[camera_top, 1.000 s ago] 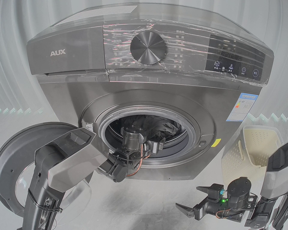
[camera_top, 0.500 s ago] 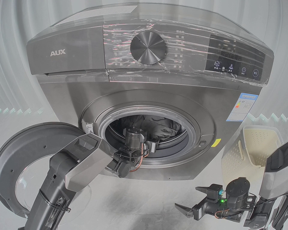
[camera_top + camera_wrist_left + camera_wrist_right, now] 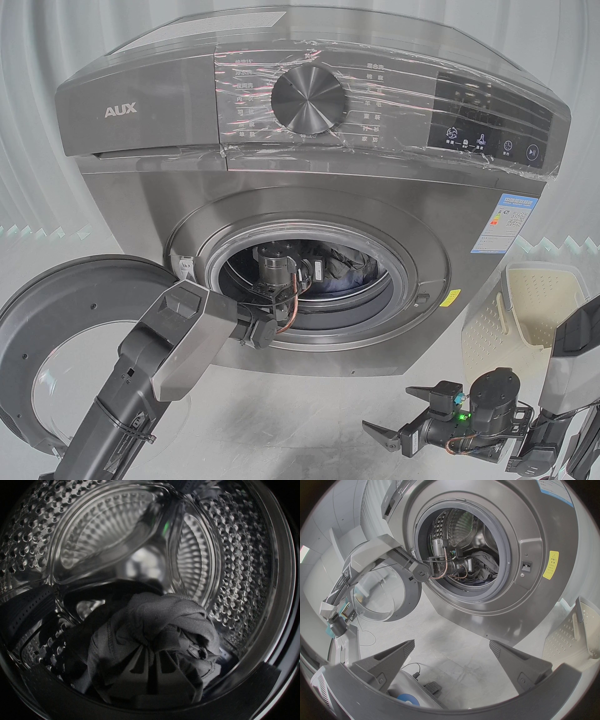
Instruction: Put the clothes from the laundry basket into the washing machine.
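Deeper into the drum (image 3: pixel 243 558) goes the left gripper (image 3: pixel 153 651), clamped on dark clothes (image 3: pixel 162 617) bunched over its tips, drum floor just below. Right gripper (image 3: pixel 387 409) hangs open, well back, beside the basket (image 3: pixel 544 300).

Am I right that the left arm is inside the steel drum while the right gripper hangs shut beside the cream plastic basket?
Not quite: the right gripper is open, its jaws spread, as the right wrist view shows; the rest holds.
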Tool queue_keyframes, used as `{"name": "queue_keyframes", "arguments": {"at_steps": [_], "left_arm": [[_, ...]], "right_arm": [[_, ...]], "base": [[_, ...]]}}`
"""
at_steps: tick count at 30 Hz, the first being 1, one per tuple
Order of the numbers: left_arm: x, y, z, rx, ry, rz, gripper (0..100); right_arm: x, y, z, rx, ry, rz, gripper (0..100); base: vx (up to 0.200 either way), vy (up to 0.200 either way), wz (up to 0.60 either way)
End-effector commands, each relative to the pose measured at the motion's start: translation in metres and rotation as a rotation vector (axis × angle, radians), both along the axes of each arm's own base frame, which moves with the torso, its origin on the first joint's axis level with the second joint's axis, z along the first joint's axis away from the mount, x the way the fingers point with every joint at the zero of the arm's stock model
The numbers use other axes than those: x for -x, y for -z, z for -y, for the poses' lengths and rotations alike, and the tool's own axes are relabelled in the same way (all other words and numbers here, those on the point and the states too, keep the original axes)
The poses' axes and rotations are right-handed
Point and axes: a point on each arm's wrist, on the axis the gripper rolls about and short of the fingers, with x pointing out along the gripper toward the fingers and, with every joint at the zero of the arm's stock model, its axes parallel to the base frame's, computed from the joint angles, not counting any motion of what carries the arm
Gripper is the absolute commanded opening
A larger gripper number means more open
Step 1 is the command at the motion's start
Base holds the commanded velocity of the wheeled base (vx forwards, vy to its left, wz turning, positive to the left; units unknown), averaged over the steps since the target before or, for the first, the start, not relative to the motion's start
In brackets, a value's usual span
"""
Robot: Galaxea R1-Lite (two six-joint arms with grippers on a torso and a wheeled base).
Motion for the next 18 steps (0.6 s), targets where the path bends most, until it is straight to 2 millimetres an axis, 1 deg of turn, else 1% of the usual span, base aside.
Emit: {"name": "queue_keyframes", "arguments": {"at_steps": [1, 5, 10, 11, 12, 14, 15, 18], "left_arm": [[-0.011, 0.014, -0.006, 0.019, -0.031, 0.022, 0], [-0.013, 0.013, -0.01, 0.023, -0.038, 0.025, 0], [-0.012, 0.014, -0.009, 0.024, -0.035, 0.022, 0], [-0.011, 0.013, -0.008, 0.026, -0.034, 0.023, 100], [-0.011, 0.013, -0.008, 0.026, -0.034, 0.023, 100], [-0.008, 0.006, -0.003, 0.043, -0.022, 0.03, 100], [-0.006, -0.005, -0.001, 0.058, -0.017, 0.044, 100], [0.005, -0.008, 0.002, 0.037, -0.004, 0.008, 100]], "right_arm": [[0.0, 0.0, -0.001, -0.001, -0.002, 0.001, 100], [0.0, 0.0, -0.001, -0.001, -0.005, 0.001, 100], [0.0, 0.0, -0.001, -0.001, -0.002, 0.001, 100], [0.0, 0.0, -0.001, -0.001, -0.002, 0.001, 100], [0.0, 0.0, -0.001, -0.001, -0.002, 0.001, 100], [0.0, 0.0, -0.001, -0.001, -0.002, 0.001, 100], [0.0, 0.0, -0.001, -0.001, -0.001, 0.001, 100], [-0.001, 0.0, 0.0, -0.001, 0.001, 0.001, 100]], "base": [[0.0, 0.0, 0.0], [0.0, 0.0, 0.0], [0.0, 0.0, 0.0], [0.0, 0.0, 0.0], [0.0, 0.0, 0.0], [0.0, 0.0, 0.0], [0.0, 0.0, 0.0], [0.0, 0.0, 0.0]]}}
